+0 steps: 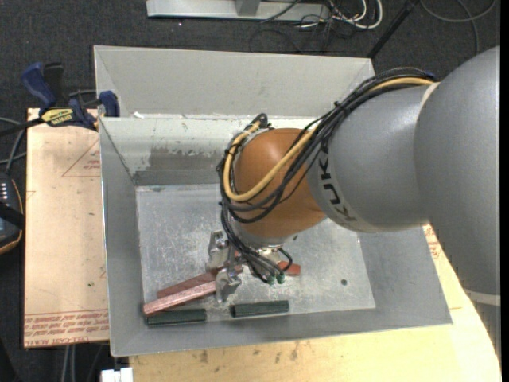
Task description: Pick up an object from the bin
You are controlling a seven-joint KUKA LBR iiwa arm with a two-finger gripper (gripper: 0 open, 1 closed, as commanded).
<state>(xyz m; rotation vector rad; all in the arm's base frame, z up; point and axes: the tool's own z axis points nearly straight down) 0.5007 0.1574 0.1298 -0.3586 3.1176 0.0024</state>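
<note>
A pinkish stick (181, 294) lies in the bin's (119, 213) near left, its long axis slanting rightward to end right at the claw (227, 281); spread or pinching, I cannot tell. A dark bar (258, 309) lies just nearer, to its right.

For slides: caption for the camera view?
End effector at one end of a pink bar, two dark bars nearby, in grey bin.

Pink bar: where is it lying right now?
In the camera view the pink bar lies slanted in the bin's lower left, its right end by the gripper, just above the left dark bar and left of the right dark bar.
</note>
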